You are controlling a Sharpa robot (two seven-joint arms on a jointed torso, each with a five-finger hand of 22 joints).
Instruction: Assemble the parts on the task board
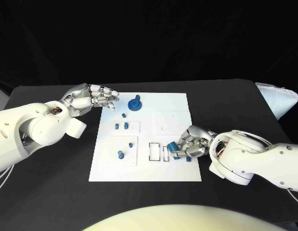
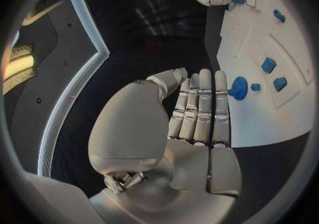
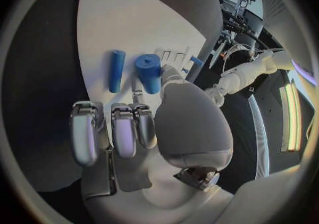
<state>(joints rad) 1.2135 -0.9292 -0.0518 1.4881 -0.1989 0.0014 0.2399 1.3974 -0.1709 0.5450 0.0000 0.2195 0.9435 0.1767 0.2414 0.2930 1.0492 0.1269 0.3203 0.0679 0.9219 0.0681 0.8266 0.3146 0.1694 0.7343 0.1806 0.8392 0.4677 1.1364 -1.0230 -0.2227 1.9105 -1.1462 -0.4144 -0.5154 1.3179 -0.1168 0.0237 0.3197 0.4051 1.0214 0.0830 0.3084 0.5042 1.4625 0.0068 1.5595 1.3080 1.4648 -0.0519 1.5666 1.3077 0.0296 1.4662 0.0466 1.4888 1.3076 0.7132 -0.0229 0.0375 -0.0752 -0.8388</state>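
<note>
Head view, board: white task board (image 1: 169,173) lies mid-table (image 1: 52,192); blue gear-like part (image 1: 134,104) near its far edge, small blue pegs (image 1: 121,126) in a recess below it, another blue part (image 1: 121,154) lower down
Head view, left hand: left hand (image 1: 93,99) hovers at the board's far-left corner, just beside the gear-like part, fingers curled inward, nothing seen in them
Head view, right hand: right hand (image 1: 191,144) sits over the board's right edge by the slotted recess (image 1: 159,152), fingers closed around a blue cylinder (image 1: 173,146)
Left wrist view: left hand (image 2: 193,112) shows fingers extended side by side, holding nothing; gear-like part (image 2: 238,88) just beyond the fingertips
Right wrist view: right hand (image 3: 143,123) holds the blue cylinder (image 3: 149,72) at one end; a second blue cylinder (image 3: 116,69) lies loose on the board beside it
Handling judgement: parts look light, rigid, smooth plastic, likely slippery; cylinder best pinched across its middle, gear by its rim
</note>
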